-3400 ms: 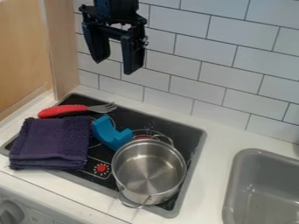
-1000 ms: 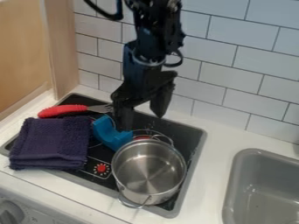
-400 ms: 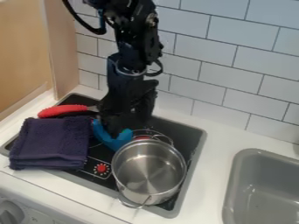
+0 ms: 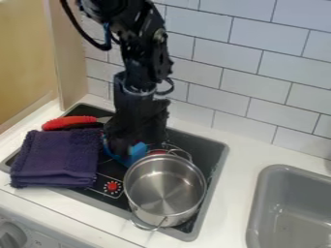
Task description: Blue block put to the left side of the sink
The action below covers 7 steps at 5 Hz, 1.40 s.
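A: Biggest first. Layout?
B: White counter (image 4: 236,160), w/ black hob (image 4: 202,140) set in it; grey sink (image 4: 257,203) off to the right. Steel pot (image 4: 165,186) stood on the hob, folded towel (image 4: 55,157) at its left.
A: And the pincer (image 4: 134,144)?
B: Right down over the blue block (image 4: 138,150), hiding part of it. Couldn't tell if it was wide, narrow or had hold.
A: Block's exact spot?
B: On the hob, btwn towel & pot, just behind the pot's rim. Couldn't tell if they touched.
A: How'd it handle, approx?
B: Prob. light & stiff, foam or plastic; no squash to speak of, not fragile. Smooth faces might've slipped or twisted if caught off-centre.
A: Best hold?
B: Across the narrow width, nr the middle, ASAP once square to it. Then straight up, clear of the pot, before going R to the sink's left side.
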Each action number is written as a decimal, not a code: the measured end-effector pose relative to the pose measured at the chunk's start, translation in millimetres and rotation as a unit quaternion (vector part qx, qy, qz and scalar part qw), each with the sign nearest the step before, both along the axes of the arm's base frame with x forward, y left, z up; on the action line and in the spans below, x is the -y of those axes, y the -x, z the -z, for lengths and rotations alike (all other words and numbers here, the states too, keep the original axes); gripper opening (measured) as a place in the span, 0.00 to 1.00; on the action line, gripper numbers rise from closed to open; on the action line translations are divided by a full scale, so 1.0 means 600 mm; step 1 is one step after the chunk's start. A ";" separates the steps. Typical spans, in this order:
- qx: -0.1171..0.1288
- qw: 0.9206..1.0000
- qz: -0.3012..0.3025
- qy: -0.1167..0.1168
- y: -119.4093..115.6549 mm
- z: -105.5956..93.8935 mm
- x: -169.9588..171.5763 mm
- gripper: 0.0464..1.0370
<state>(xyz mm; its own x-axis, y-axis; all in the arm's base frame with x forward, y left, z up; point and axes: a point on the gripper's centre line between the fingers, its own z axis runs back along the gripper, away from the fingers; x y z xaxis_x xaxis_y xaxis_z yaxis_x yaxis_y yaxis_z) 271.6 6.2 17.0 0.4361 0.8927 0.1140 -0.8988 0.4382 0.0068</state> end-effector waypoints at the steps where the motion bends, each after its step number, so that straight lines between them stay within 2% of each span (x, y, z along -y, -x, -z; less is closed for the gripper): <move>1: -0.004 1.000 -0.003 0.007 0.003 0.007 0.004 0.96; 2: -0.005 1.000 0.001 0.012 0.002 0.012 0.007 0.92; 3: -0.018 1.000 -0.002 0.000 0.007 0.020 -0.001 0.61; 4: -0.018 1.000 -0.003 0.000 0.008 0.020 0.000 0.53; 6: -0.047 0.998 0.047 -0.007 0.014 0.014 -0.002 0.53; 7: -0.058 0.995 0.082 -0.022 0.006 -0.001 -0.002 0.53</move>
<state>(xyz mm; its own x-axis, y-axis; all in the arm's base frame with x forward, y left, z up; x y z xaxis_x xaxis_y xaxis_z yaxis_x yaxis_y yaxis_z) 267.8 7.6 17.4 0.5875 0.8040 0.0917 -0.8076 0.5755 0.1286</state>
